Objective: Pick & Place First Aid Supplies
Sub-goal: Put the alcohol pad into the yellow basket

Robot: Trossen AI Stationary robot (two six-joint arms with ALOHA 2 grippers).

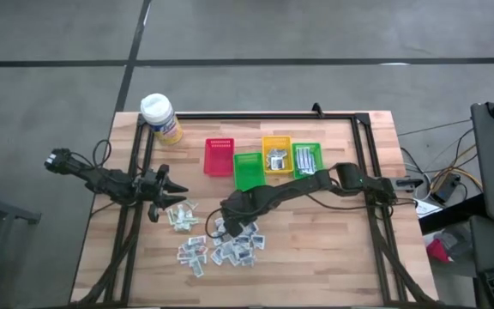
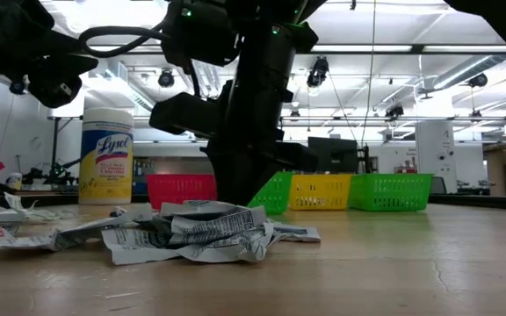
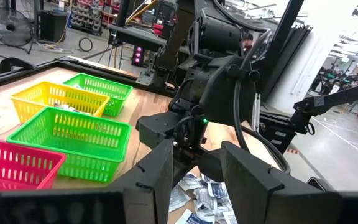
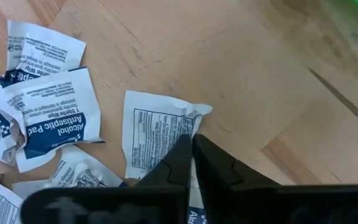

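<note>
High view: wooden tabletop (image 1: pixel 333 257); first aid packets (image 1: pixel 221 245) scattered at its front centre; right tool (image 1: pixel 223 225) lowered at the heap's upper edge; left tool (image 1: pixel 177 190) just beside the packets' left end, fingers apart, empty
Low view: crumpled packets (image 2: pixel 191 233) in the foreground; red bin (image 2: pixel 181 189), green and yellow bins behind
Right wrist view: right tool (image 4: pixel 191 163) with fingers closed together on the edge of a white packet (image 4: pixel 154 140); alcohol pad packet (image 4: pixel 51 124) nearby
</note>
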